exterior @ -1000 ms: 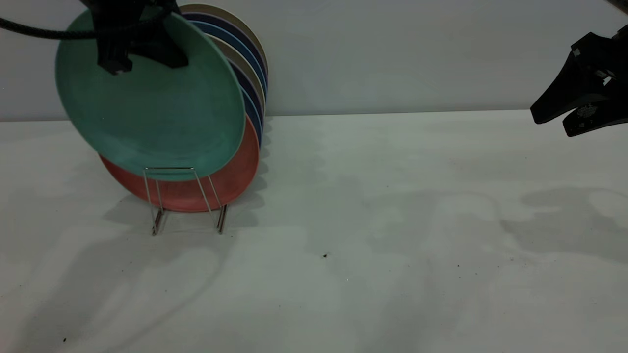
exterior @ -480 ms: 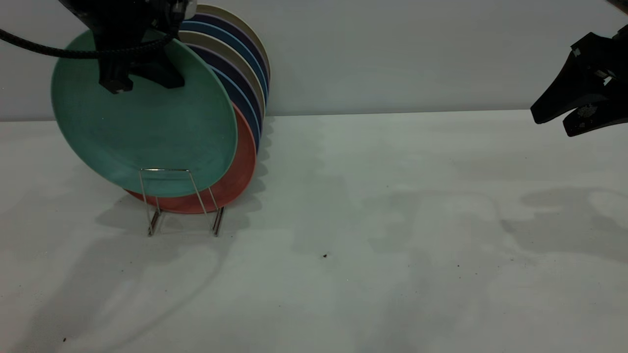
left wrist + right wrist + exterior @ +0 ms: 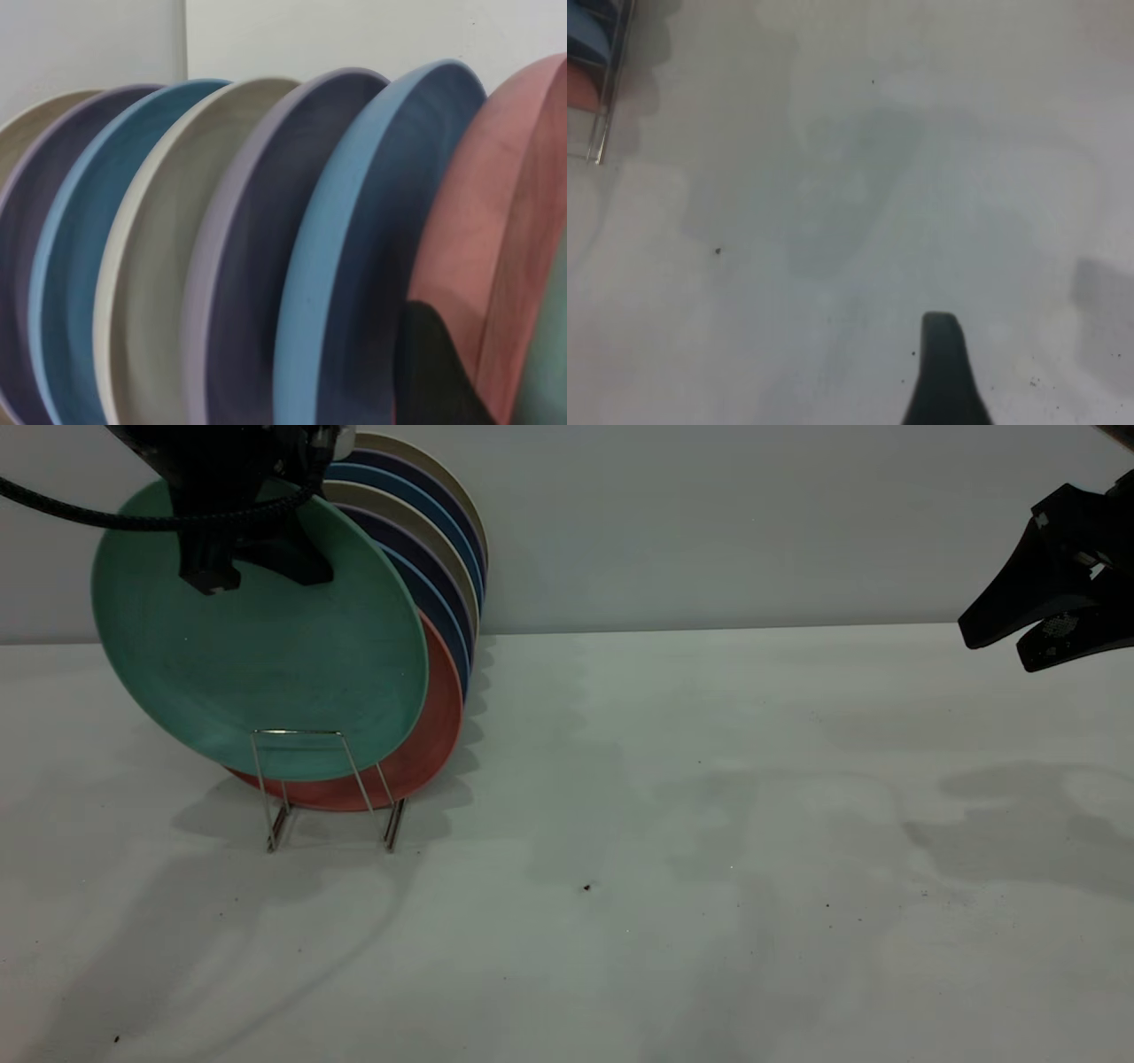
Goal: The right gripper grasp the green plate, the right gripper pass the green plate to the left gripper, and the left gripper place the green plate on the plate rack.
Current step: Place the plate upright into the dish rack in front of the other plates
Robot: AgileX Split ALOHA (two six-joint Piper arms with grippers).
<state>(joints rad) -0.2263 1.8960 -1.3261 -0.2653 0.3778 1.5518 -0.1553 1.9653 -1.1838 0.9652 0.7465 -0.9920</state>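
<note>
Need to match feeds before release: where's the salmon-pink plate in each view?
Exterior: salmon-pink plate racked directly behind the green plate.
Left wrist: plate near the green sliver.
Right wrist: pink patch at the corner.
Shared landmark: plate rack, wire.

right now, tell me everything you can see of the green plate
The green plate is round, teal-green and matte, plastic by the look of it, with a low raised rim. It stands tilted at the front of the row of plates, its lower edge behind the front wire loop of the plate rack, overlapping the pink plate behind it. The left gripper clamps its upper rim.
</note>
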